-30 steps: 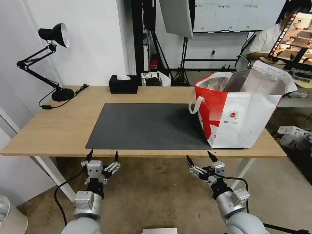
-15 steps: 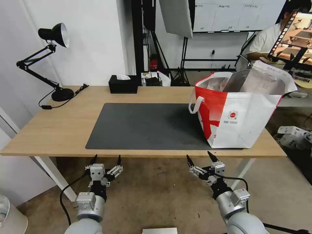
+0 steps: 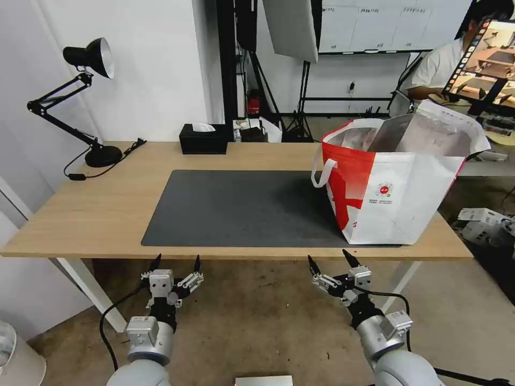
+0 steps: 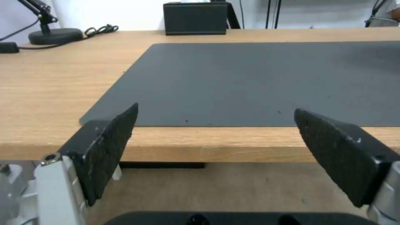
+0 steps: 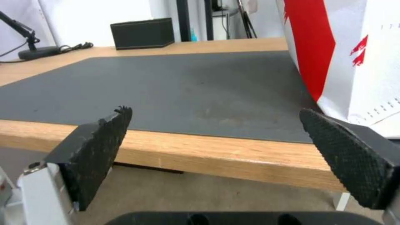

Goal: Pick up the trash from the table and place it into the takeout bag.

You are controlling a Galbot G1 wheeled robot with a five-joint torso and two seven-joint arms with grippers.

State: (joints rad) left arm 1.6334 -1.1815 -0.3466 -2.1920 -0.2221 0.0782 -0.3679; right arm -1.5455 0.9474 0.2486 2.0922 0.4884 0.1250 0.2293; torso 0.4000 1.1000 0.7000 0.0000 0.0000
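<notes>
Two pincers: both are released and hold nothing.
Left gripper: you see it below the near edge of the desk, toward the near left corner, jaws spread wide, the black pads apart with the desk edge between them in the left wrist view.
Right gripper: it hangs below the near edge too, more to the right, just in front of the bag; its jaws are also wide apart in the right wrist view.
Mat: the dark grey mat lies in the middle of the desk and reaches almost to the near edge.
Takeout bag: it stands upright at the near right corner, partly on the mat's right end, mouth open, foil lining visible.
Trash: you can see no trays, tissue, ball or bowl on the desk; I cannot tell what is inside the bag.
Other things: black tissue box at the far edge, desk lamp at the far left corner.
Step in hand: I judge the picking is finished, or not yet started; both arms are parked.
Next move: you should check the bag before you command any reach.
</notes>
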